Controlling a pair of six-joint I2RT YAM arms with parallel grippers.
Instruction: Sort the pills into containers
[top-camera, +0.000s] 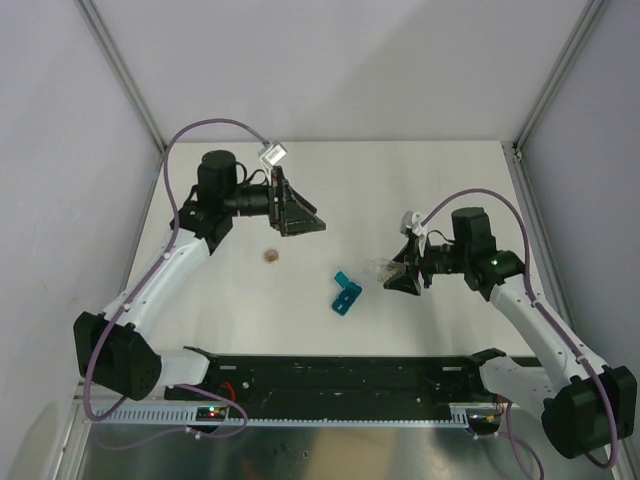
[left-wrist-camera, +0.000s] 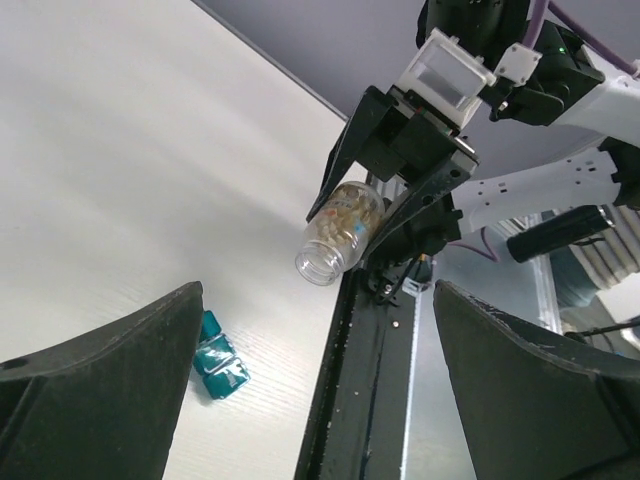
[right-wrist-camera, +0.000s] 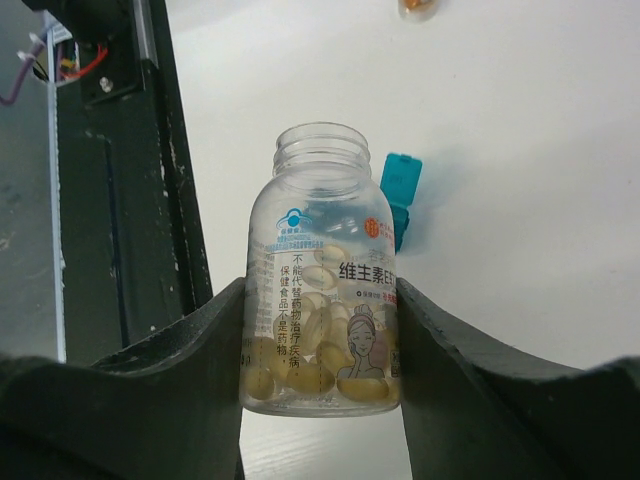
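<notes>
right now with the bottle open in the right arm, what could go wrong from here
1. The uncapped bottle lies tipped on its side in the right end effector, so a little more tilt could dump many pills at once.
2. The pill box is small beside the bottle mouth, so pills may miss and roll across the table.
3. Nothing holds the pill box; a bump could shift it.

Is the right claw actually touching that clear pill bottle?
Touching. Right wrist view: the right gripper clamps the pill bottle, fingers against both sides.
</notes>
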